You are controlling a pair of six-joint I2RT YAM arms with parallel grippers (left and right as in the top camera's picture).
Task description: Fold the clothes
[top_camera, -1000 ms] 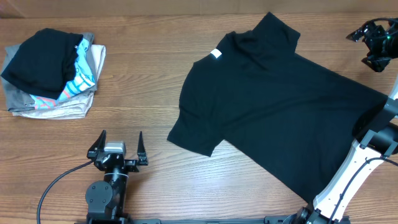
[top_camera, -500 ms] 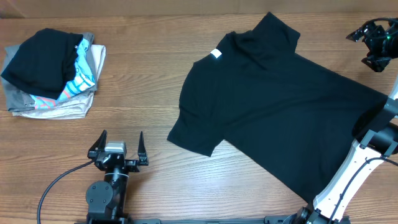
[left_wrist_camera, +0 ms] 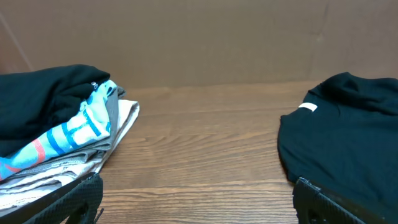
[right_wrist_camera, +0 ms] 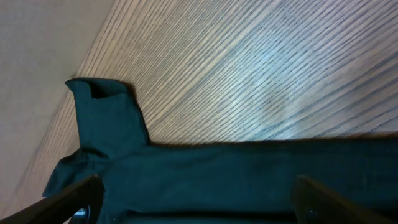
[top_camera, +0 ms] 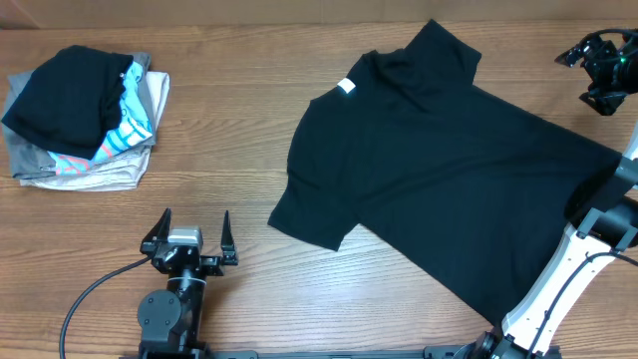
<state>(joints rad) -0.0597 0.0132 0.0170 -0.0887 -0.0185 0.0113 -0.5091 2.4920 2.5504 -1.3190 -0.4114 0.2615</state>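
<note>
At the worktop's (top_camera: 234, 140) near edge, left of centre, the left gripper (top_camera: 194, 221) stands with jaws spread wide, empty. The black T-shirt (top_camera: 439, 170) lies spread over the right half, its near right part hidden under the right arm (top_camera: 554, 284). A white label (top_camera: 345, 86) shows at its neck. A folded pile (top_camera: 90, 150) sits near the far left corner. By the far right corner, the right gripper (top_camera: 596, 68), partly cut off, gapes wide and holds nothing.

Even, bright light, soft shadows, mild glare on the table (right_wrist_camera: 273, 68).
</note>
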